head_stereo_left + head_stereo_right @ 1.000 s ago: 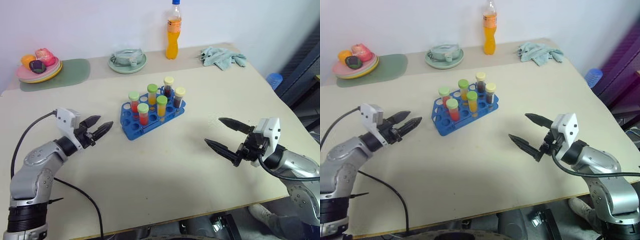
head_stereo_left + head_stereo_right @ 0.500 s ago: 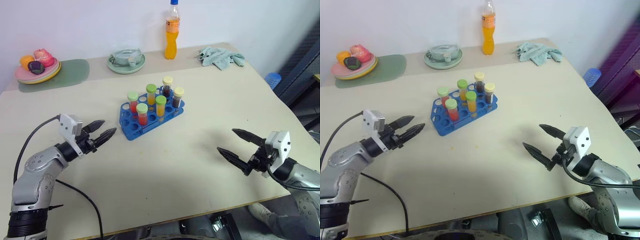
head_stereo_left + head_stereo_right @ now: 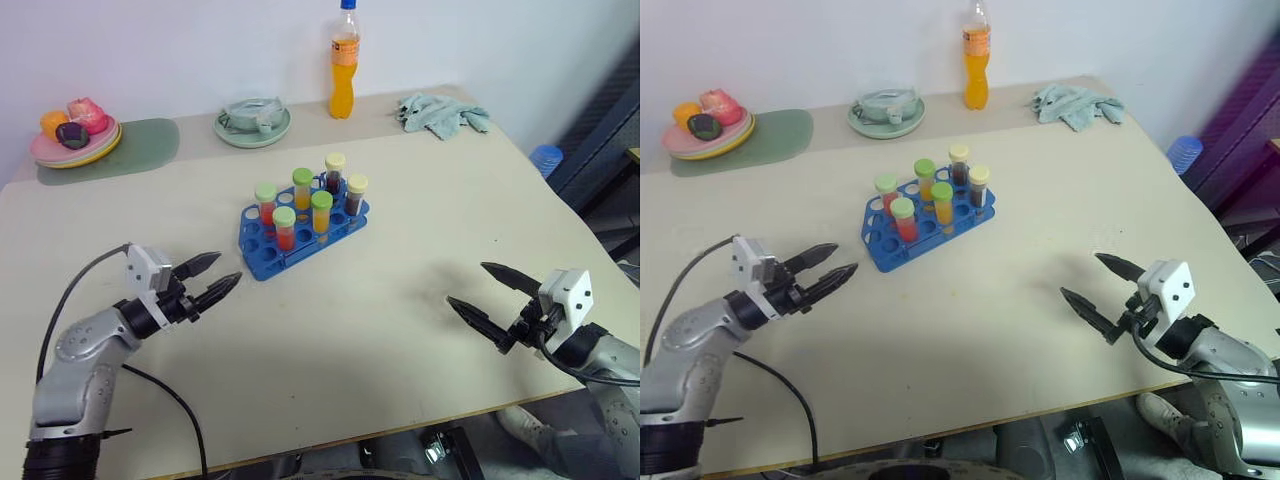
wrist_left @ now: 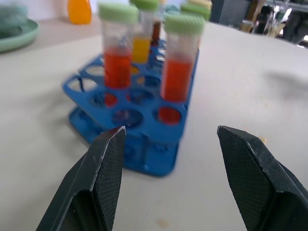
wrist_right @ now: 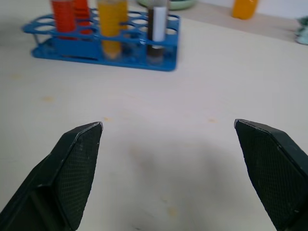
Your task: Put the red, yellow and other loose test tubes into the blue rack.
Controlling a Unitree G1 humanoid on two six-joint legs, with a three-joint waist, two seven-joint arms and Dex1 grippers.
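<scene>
Blue rack [image 3: 300,236]; test tubes [image 3: 305,204] red, orange, dark brown; green and pale-yellow caps; beige table [image 3: 400,200].

Beige table [image 3: 400,210] against white wall [image 3: 180,50]

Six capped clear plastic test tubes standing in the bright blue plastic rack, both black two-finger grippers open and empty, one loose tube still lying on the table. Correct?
Not quite: no tube lies loose on the beige table. The left eye view shows all six capped clear plastic test tubes standing in the bright blue plastic rack. Left gripper and right gripper are indeed open and empty.
</scene>
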